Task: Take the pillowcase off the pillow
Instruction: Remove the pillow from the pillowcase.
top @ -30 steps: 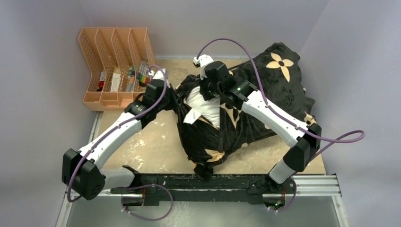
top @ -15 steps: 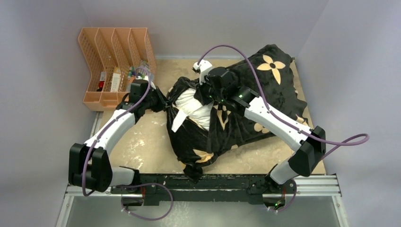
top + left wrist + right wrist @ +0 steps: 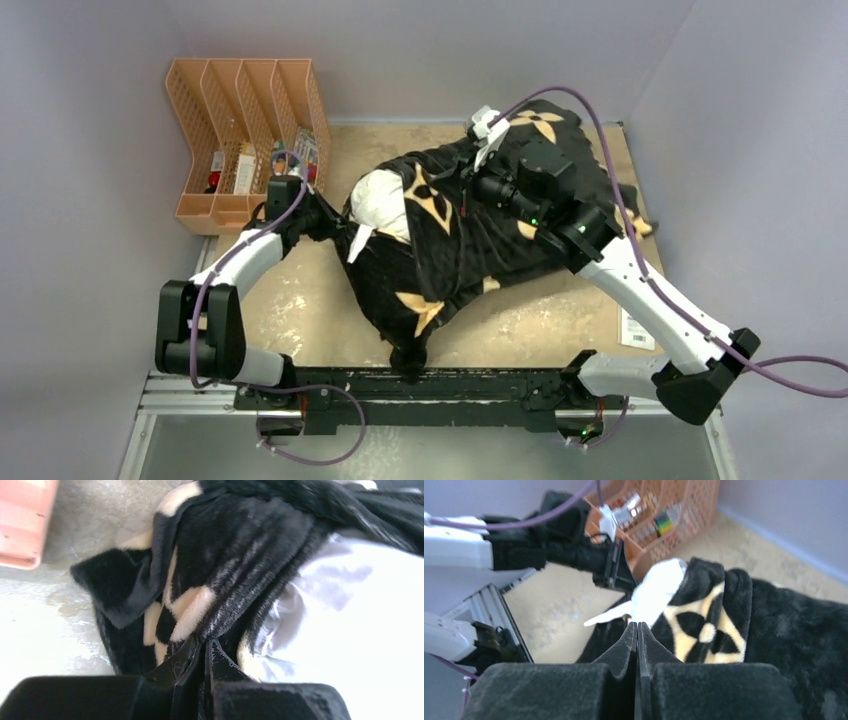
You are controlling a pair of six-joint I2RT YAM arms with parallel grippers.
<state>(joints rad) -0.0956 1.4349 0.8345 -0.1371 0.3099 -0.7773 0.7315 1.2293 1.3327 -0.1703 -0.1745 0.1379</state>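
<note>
Orange rack (image 3: 195, 105) sits in the far-left corner of the table (image 3: 300, 300), so I'll place everything off that.

Just off the rack's near-right corner is the L gripper (image 3: 204, 647). Its jaws are pinched tight on a fold of the case (image 3: 480, 230), w/ black plush bunched right at the tips.

The case is a big black heap w/ tan flower + star prints, lying diagonally. It runs from the table's near edge, below-right of the rack, up toward the back wall well right of the rack. It covers most of the pillow (image 3: 383, 195). Only one white end pokes out of the open mouth, on the side facing the rack and a short way right of it. A white tag (image 3: 358, 243) hangs off that end, pointing down-left, just beside the L gripper.

R gripper (image 3: 638, 627) is over the middle of the case, further right of the rack than the bare pillow end, tips aimed back toward the rack. Can't tell if it touches the plush. Its fingers are pressed flat together, no gap, and I see no cloth btwn them, so it looks closed on nothing. From its wrist cam, the white end and a tan-flower fold lie just beyond the tips, w/ the L gripper and rack behind.

The rack slots hold a few small bits, too blurry to name.
</note>
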